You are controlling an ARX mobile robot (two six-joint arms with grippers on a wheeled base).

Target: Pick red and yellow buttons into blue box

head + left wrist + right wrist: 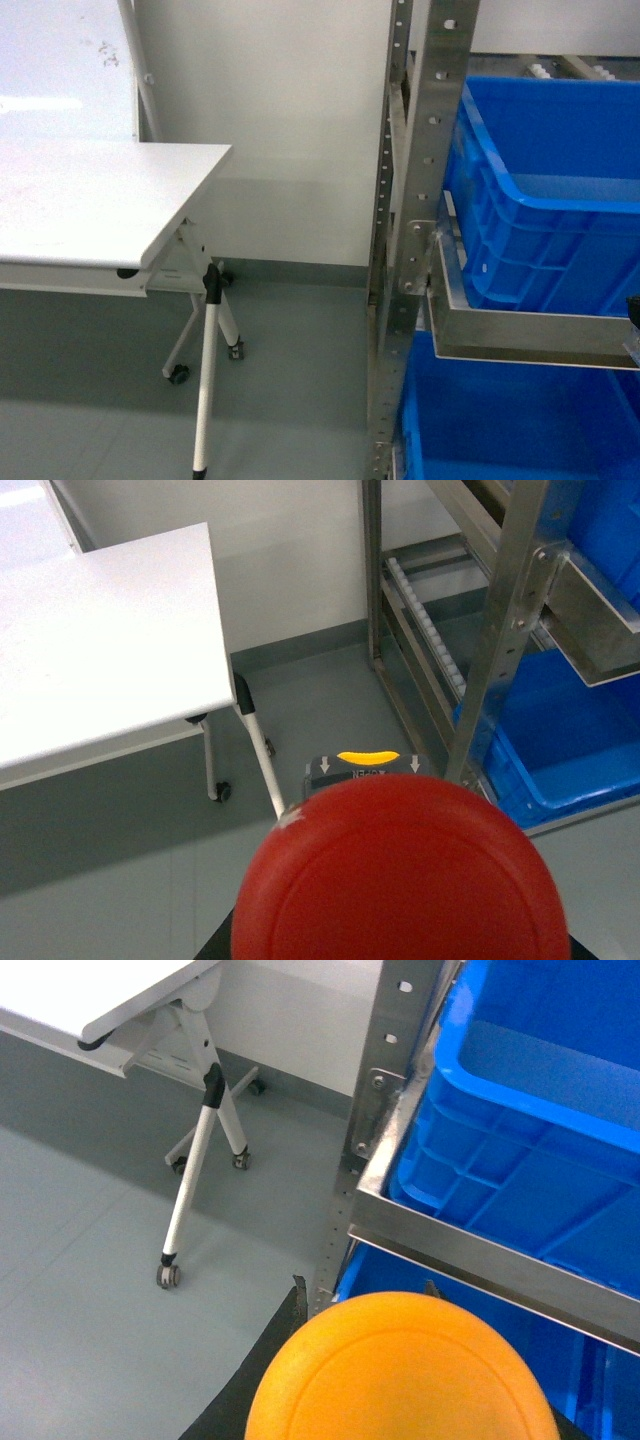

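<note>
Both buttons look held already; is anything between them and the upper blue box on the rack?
Yes. The metal rack upright and the shelf rail stand before the blue box. The red button and yellow button sit low, so they must go over its rim.

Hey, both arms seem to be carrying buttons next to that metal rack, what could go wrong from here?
1. The red button and yellow button fill each wrist view, hiding the tools, so a slipping grip might go unnoticed.
2. The blue box sits behind a steel rack upright and rail; an arm swinging in could strike the metal.
3. A second blue crate sits on the shelf below, so a button released early could land there instead.
</note>
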